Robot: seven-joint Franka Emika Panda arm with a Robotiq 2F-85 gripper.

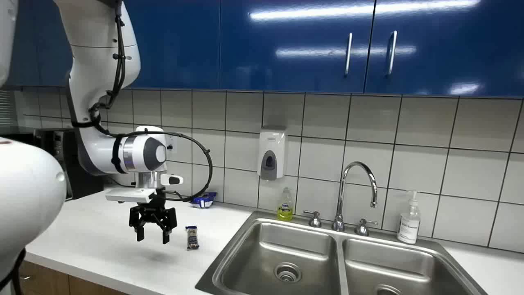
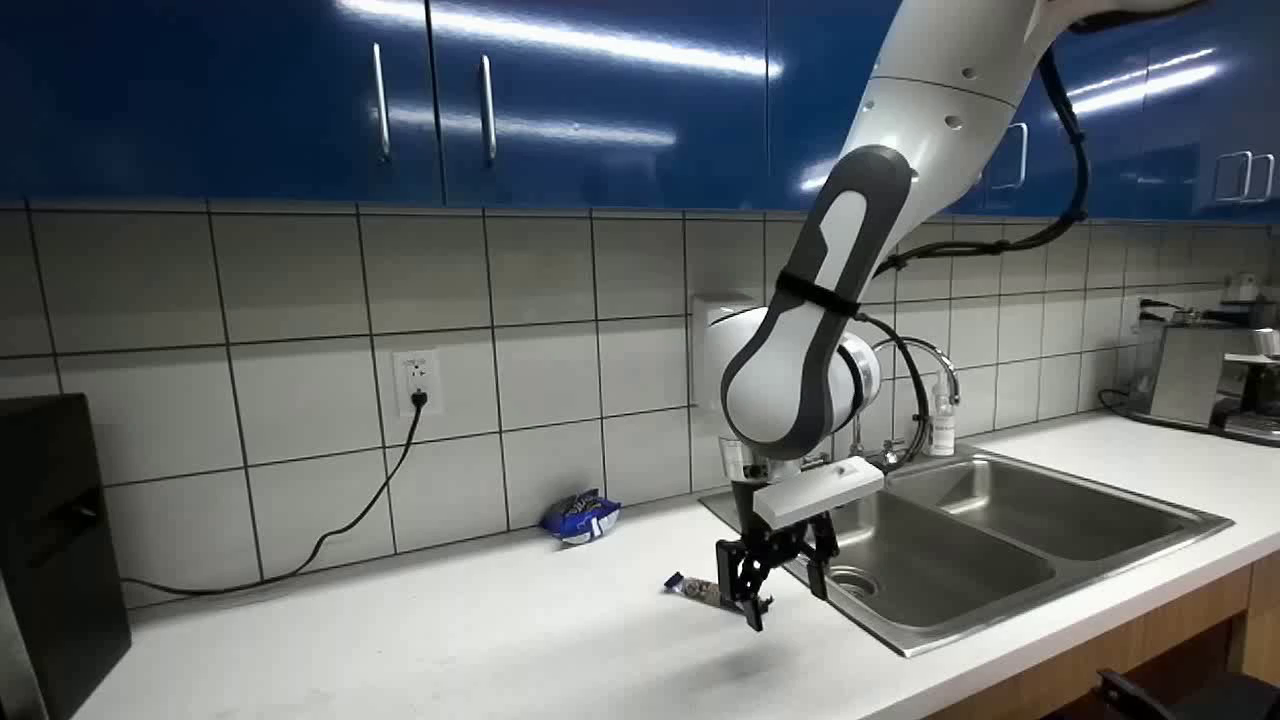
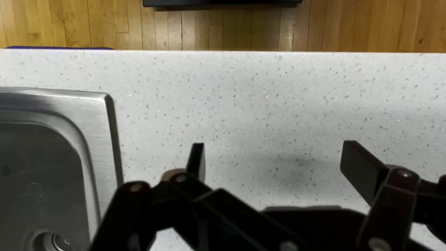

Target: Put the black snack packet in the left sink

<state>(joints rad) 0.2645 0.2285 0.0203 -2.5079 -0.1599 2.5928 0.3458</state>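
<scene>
Black snack packet not yet grasped

The packet is seen lying on the counter near the left sink. Above, apart from it, the gripper is held with empty fingers spread, presumably so the packet can be straddled.

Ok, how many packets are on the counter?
2: the small snack packet, lying between the gripper and the left sink in an exterior view; the blue packet, near the tiled wall. The arm could hide others.
</scene>
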